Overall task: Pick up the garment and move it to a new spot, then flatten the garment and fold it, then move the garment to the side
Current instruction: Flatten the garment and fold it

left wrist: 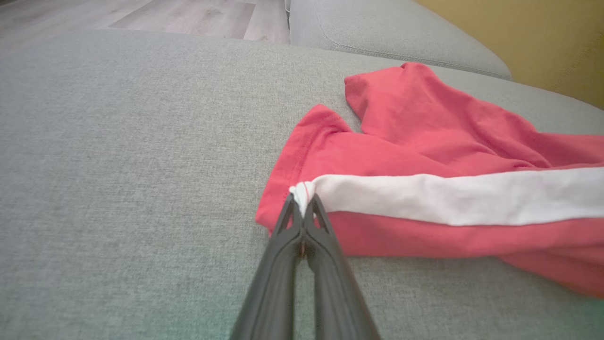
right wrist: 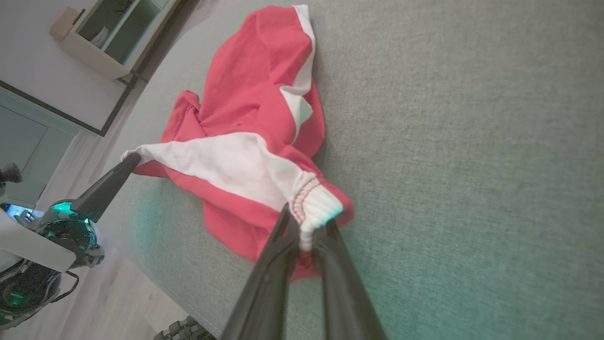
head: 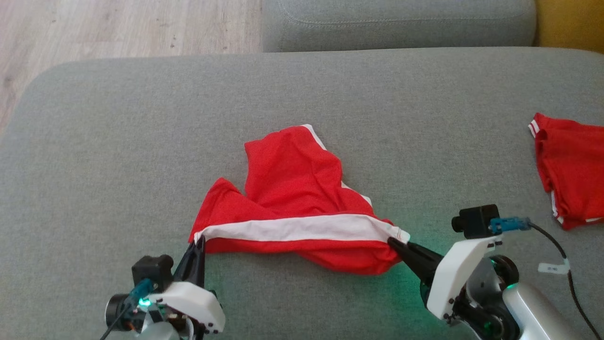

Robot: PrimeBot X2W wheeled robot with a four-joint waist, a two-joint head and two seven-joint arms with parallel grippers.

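Grey cushion (head: 330, 85), red garment (head: 292, 189) long axis left-right, left gripper (head: 200, 241) and right gripper (head: 391, 242) pinching its ends

garment (head: 292, 189): thin red cloth, matt, creased; white band smoother, ribbed at one end.
sofa seat (head: 118, 141): grey woven cloth under the garment, matt, coarse-grained.
fingers (left wrist: 278, 264): dark plastic, smooth, matt.
wrist housings (head: 465, 271): white plastic, slight gloss.
floor (head: 118, 28): pale wood planks beyond the garment, low sheen.
second garment (head: 571, 170): red cloth, matt, right of the garment.

garment (left wrist: 424, 141) runs off left wrist view's right edge; second red garment (head: 568, 170) off head view's.
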